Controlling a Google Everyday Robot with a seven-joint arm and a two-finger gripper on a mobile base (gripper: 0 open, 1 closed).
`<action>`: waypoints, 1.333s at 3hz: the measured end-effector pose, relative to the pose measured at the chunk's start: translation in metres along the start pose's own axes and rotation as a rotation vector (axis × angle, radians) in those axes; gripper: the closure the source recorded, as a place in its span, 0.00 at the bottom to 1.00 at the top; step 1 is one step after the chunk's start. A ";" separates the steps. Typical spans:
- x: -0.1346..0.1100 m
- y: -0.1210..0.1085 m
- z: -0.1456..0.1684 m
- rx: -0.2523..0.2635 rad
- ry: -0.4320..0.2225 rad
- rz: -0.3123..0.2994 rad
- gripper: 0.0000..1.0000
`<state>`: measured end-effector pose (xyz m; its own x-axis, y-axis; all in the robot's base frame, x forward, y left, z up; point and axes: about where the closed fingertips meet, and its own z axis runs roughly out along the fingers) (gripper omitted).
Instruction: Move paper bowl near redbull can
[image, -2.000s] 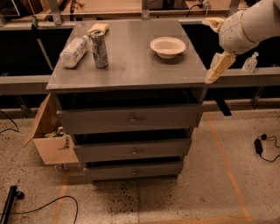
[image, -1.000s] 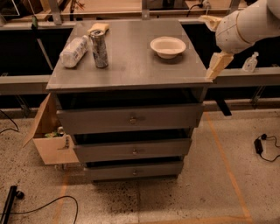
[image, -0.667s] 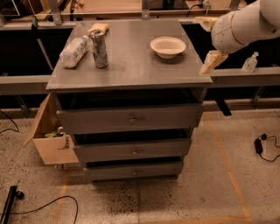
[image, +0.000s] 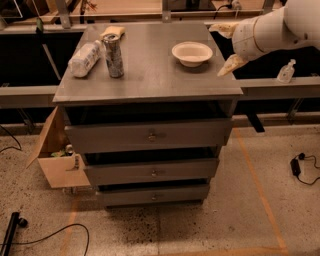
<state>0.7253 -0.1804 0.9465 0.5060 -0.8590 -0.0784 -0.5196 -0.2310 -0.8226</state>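
The cream-white paper bowl (image: 192, 53) sits on the grey cabinet top (image: 150, 80), at the back right. The silver-grey redbull can (image: 113, 55) stands upright at the back left, well apart from the bowl. My gripper (image: 226, 46) hangs over the right edge of the cabinet top, just right of the bowl. It is open and empty, with one cream finger (image: 224, 28) behind and one finger (image: 230, 65) in front. It does not touch the bowl.
A clear plastic bottle (image: 84, 58) lies left of the can, and a yellow object (image: 112, 32) lies behind it. The cabinet has three drawers (image: 150, 135). An open cardboard box (image: 55, 160) stands on the floor at left. A small bottle (image: 286, 71) sits at right.
My gripper has moved left, from beyond the cabinet's right edge to close beside the bowl. The bowl, can and bottle have not moved.
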 end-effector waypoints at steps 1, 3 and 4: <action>0.004 0.004 0.031 0.002 -0.035 -0.020 0.35; 0.011 0.008 0.088 0.004 -0.096 -0.044 0.48; 0.012 0.005 0.104 0.011 -0.114 -0.050 0.48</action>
<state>0.8005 -0.1447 0.8825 0.6065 -0.7888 -0.1000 -0.4845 -0.2669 -0.8331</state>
